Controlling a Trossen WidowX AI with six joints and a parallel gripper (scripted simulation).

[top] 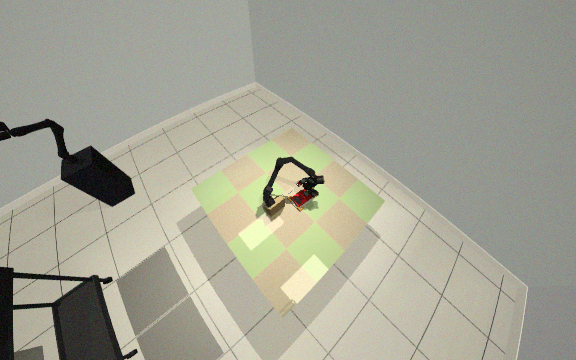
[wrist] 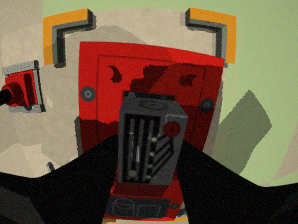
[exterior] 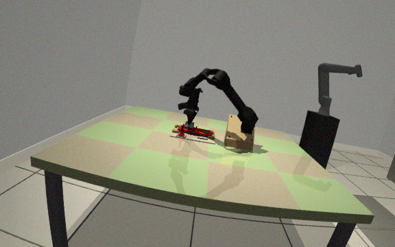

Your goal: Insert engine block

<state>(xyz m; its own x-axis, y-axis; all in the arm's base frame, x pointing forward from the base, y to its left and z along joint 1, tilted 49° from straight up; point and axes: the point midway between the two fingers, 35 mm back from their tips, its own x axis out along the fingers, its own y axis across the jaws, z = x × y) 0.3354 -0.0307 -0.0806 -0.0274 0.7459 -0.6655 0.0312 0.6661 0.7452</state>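
The red car body point(top: 299, 199) point(exterior: 202, 131) point(wrist: 100, 65) lies flat between orange corner brackets. The grey engine block point(exterior: 189, 125) point(wrist: 152, 145) is upright over the opening, with its slotted face and a red round spot showing in the wrist view. A dark strip of the opening point(wrist: 150, 94) shows past the block's far edge; the rest and the rib are hidden. My gripper point(exterior: 189, 123) point(wrist: 148, 143) is shut on the engine block, one black finger on each side. The block stands above the car's top surface; how deep its lower end sits cannot be told.
Orange and dark corner brackets point(wrist: 65, 18) point(wrist: 229, 35) stand beyond the car body's far corners. A small red part in a grey frame point(wrist: 21, 89) stands to the left in the wrist view. A wooden block point(top: 274, 206) point(exterior: 230, 132) stands at the arm's base.
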